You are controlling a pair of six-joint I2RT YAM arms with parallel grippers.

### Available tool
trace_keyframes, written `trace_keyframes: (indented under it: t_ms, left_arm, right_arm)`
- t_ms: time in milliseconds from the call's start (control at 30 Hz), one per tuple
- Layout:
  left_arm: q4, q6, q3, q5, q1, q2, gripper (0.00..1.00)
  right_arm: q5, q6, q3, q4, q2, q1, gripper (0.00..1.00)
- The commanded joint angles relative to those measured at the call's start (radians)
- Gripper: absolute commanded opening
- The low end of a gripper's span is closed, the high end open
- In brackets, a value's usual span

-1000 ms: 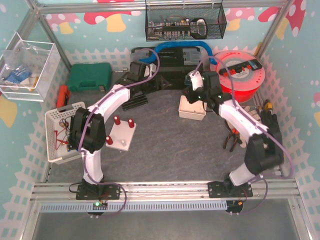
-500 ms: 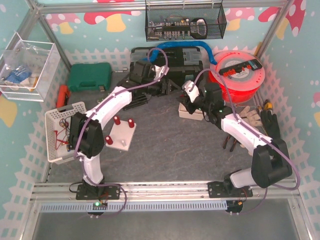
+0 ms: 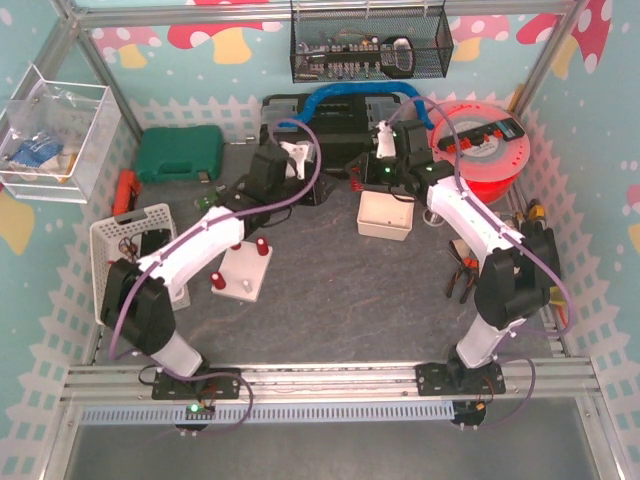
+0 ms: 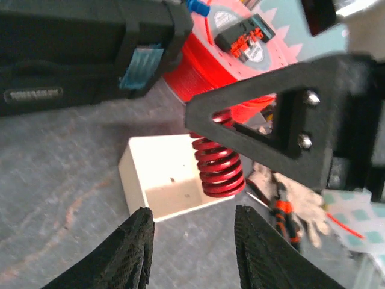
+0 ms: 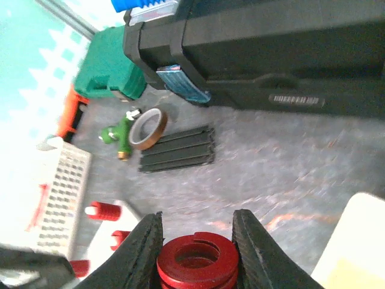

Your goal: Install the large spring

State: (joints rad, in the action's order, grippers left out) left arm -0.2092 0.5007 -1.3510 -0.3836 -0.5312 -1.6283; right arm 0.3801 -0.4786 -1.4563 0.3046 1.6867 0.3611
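Two hands close by white box (image 4: 157, 180): right hand (image 5: 197, 248) clamps large spring (image 4: 220, 171); left hand (image 4: 192, 244) half-spread, seemingly empty, facing it. Black toolbox (image 4: 72, 54) behind, red spool (image 4: 201, 69) beside.

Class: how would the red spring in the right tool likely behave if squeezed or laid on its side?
The red spring has thick, tight coils, so it probably resists squeezing. Its round end suggests it would roll on its side.
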Motion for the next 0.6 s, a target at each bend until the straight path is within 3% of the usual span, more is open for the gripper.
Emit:
trace_keyframes:
  t_ms: [0,100,300,567]
  left_arm:
    - [0.267,-0.173,0.133,0.287,-0.1,0.095,0.4]
    - [0.396,-0.183,0.207,0.367,-0.131,0.116,0.41]
    - [0.64,-0.163,0.292,0.317,-0.152,0.124,0.57]
    - [0.854,-0.202,0.332,0.362,-0.19,0.061,0.62]
  right_arm:
    - [0.098,-0.409,-0.064,0.106,0.002,0.003,0.05]
    - [0.048,-0.563,-0.067,0.06,-0.034,0.004,0.04]
    - [-0.041,-0.856,0.041,-0.107,-0.125,0.014,0.04]
    - [-0.059,-0.978,0.076,-0.161,-0.144,0.035,0.04]
